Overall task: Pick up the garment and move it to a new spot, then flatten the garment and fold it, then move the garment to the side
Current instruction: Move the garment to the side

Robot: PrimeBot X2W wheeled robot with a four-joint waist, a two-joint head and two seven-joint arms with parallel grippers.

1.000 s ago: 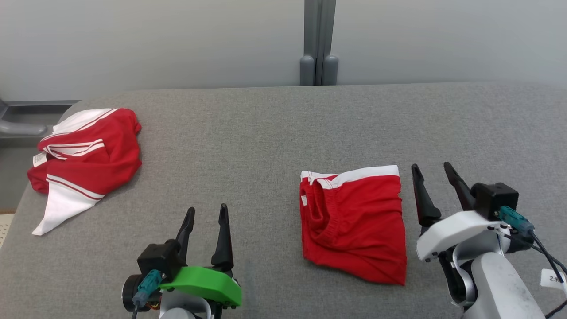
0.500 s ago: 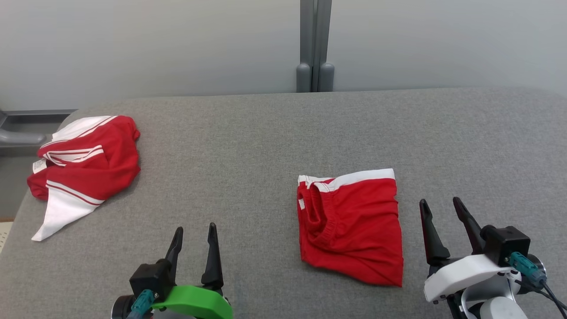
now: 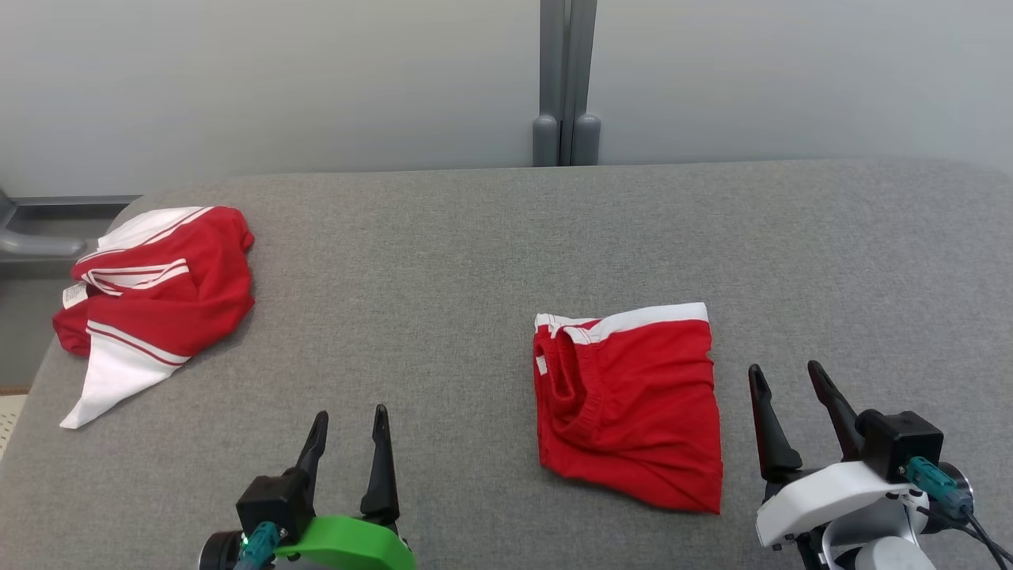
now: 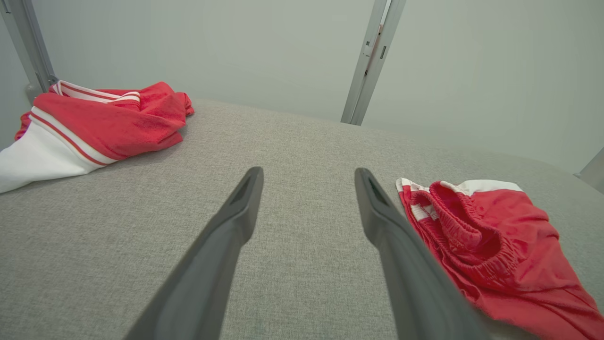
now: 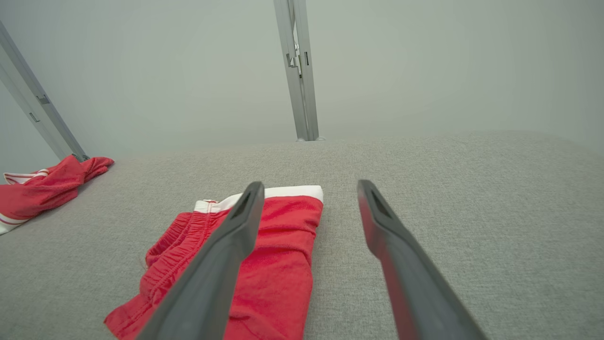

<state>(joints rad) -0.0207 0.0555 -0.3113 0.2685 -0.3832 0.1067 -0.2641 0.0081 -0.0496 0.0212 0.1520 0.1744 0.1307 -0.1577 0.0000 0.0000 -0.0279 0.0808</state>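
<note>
A: Both arms have drawn back toward the near edge; left gripper [image 3: 350,413] and right gripper [image 3: 785,368] are spread and empty.
B: And the shorts [image 3: 633,404]?
A: Folded, toward the near right corner. Grabbing one layer could, I'd guess, undo the fold.
B: Anything unclear?
A: That jersey [image 3: 158,293] at the tabletop's [image 3: 443,261] left edge: crumpled, shape unreadable.

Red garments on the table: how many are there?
2. Folded red shorts lie beside the right pincer; a crumpled red-and-white garment lies at the left edge of the table.
</note>
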